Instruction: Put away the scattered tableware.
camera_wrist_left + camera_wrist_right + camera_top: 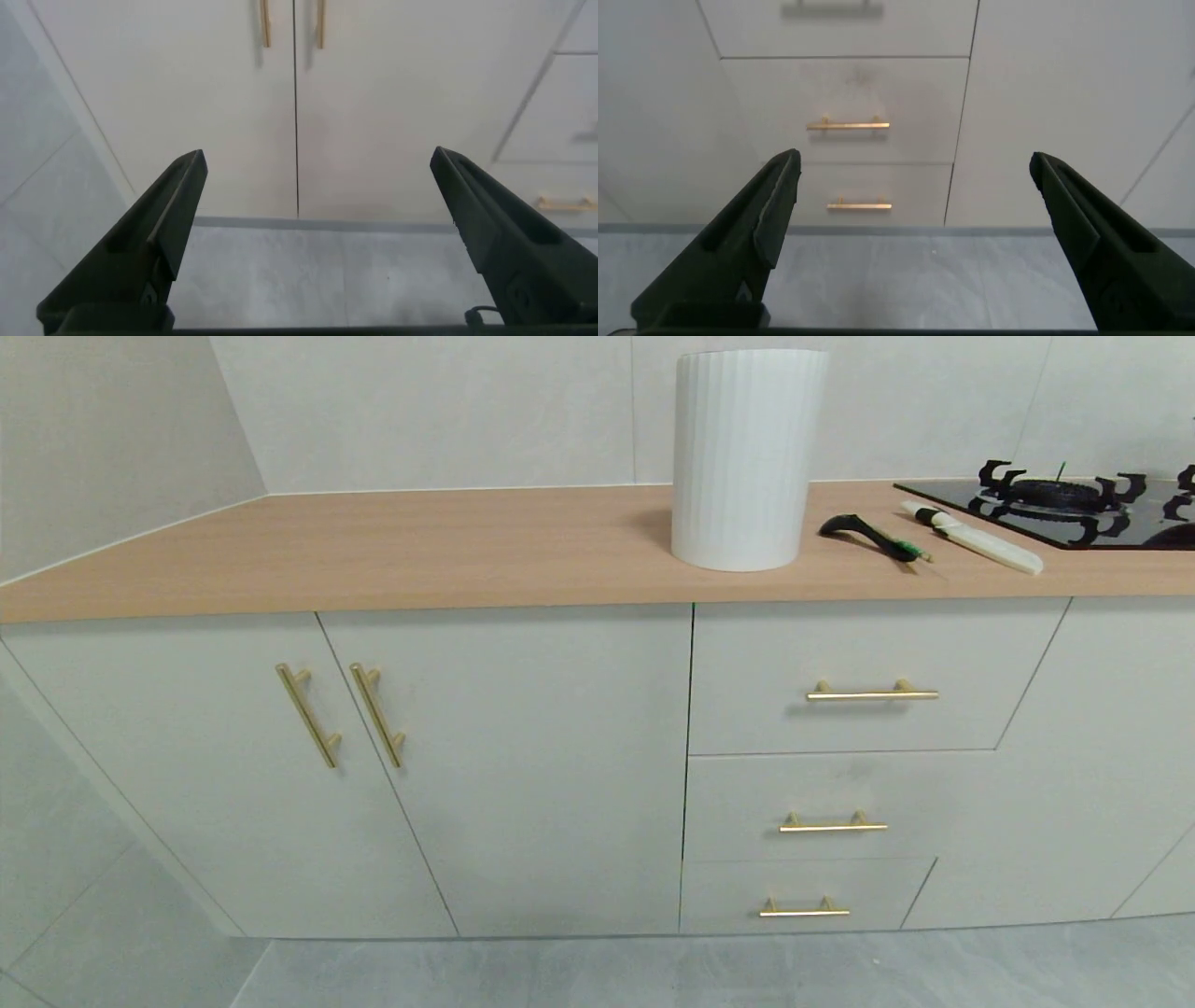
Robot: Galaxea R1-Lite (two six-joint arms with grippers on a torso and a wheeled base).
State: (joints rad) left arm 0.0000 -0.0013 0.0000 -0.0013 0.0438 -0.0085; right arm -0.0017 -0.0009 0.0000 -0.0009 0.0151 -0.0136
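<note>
On the wooden counter [420, 546] stands a tall white ribbed holder [744, 457]. To its right lie a black utensil with a green tip [871, 537] and a white knife with a black band [976, 539], near the hob. My left gripper [318, 168] hangs open low in front of the double cabinet doors [297, 93], nothing between its fingers. My right gripper [915, 168] is open too, held low and facing the lower drawers [848, 124].
A black gas hob [1074, 509] occupies the counter's right end. Below are two doors with gold handles [341, 714] and three stacked drawers [868, 693]. Grey tiled floor [653, 971] lies in front; a wall closes the left side.
</note>
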